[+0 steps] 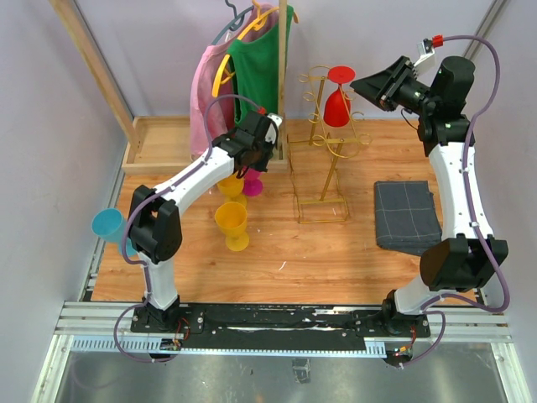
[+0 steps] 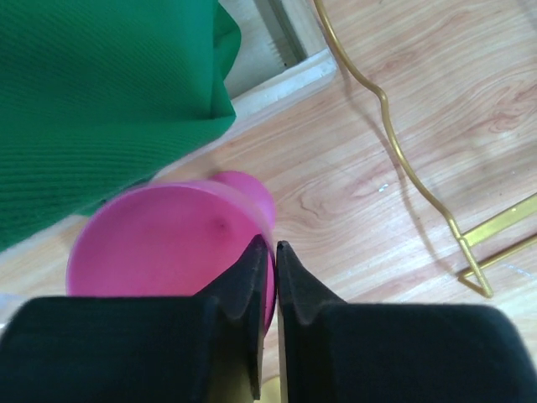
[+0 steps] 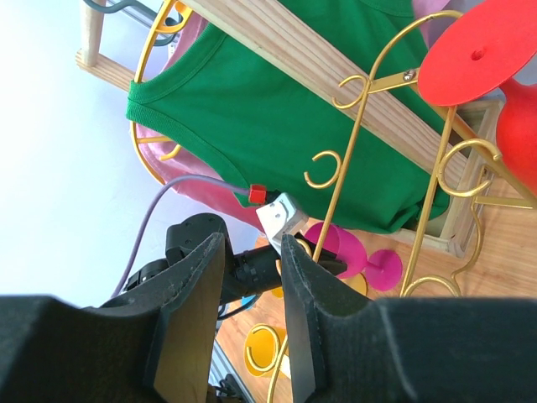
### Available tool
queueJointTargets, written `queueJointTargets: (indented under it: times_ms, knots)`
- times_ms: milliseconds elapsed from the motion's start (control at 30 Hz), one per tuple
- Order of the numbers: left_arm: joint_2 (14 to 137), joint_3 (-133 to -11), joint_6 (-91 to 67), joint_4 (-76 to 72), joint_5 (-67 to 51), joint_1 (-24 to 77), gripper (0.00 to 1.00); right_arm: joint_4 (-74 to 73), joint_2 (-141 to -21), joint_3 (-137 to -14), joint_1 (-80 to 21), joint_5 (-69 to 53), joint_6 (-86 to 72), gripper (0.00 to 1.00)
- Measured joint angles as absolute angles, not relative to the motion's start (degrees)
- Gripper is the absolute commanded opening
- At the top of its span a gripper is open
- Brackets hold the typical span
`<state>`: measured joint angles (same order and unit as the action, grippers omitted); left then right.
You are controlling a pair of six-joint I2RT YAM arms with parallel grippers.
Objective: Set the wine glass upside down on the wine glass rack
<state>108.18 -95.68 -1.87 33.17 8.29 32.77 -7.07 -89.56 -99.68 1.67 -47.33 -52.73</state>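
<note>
left wrist view: magenta wine glass (image 2: 168, 243) is sitting on the table, left of the wine glass rack (image 1: 331, 168).
done: red wine glass (image 1: 336, 105) is already hanging upside down on the rack.
left gripper (image 2: 268, 252): jaws are nearly together, pinching the magenta rim.
right gripper (image 3: 250, 252): is hovering right of the rack, jaws partly apart, carrying nothing.
axis: mouth is facing up, foot low; it seems to be leaning, but by how much i cannot tell.
remaining: lifting, inverting, hooking.

A robotics lab test cell: a white-and-black left arm (image 1: 193, 180) and matching right arm (image 1: 457, 180) bolted to a slotted aluminium rail (image 1: 277, 323) beside a wooden tabletop (image 1: 285, 252), inside plain lilac walls (image 1: 50, 126), with staged props: pink plastic wine glass (image 2: 168, 243), gold wire glass rack (image 1: 332, 168), wooden clothes rack (image 1: 284, 75)
</note>
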Motion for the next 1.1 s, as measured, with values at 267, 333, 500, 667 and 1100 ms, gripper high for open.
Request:
queueJointTargets:
  times_ms: [267,333,500,667,1100]
  knots:
    - [108.2,-95.4,-2.0,32.8,7.7,32.8,0.0,-6.4,-89.5,-99.0,1.7,-47.3,-52.9,0.35]
    - [108.2,-95.4,-2.1,32.7,7.7,32.9,0.0,-6.3,-89.5,-98.9,1.7,-47.3,-53.1,0.35]
    - [107.9,-95.3,-2.4,32.8,7.6,33.7,0.0,-6.2,-89.5,-98.8,1.7,-47.3,-53.6,0.35]
    - [106.2,-95.3,-3.1,33.4,7.3,35.1,0.0,-6.2,-89.4,-98.8,1.7,-47.3,-53.8,0.35]
    - [92.7,-95.3,-6.4,34.8,4.9,37.2,0.0,-6.2,-89.4,-98.8,1.7,-47.3,-53.8,0.35]
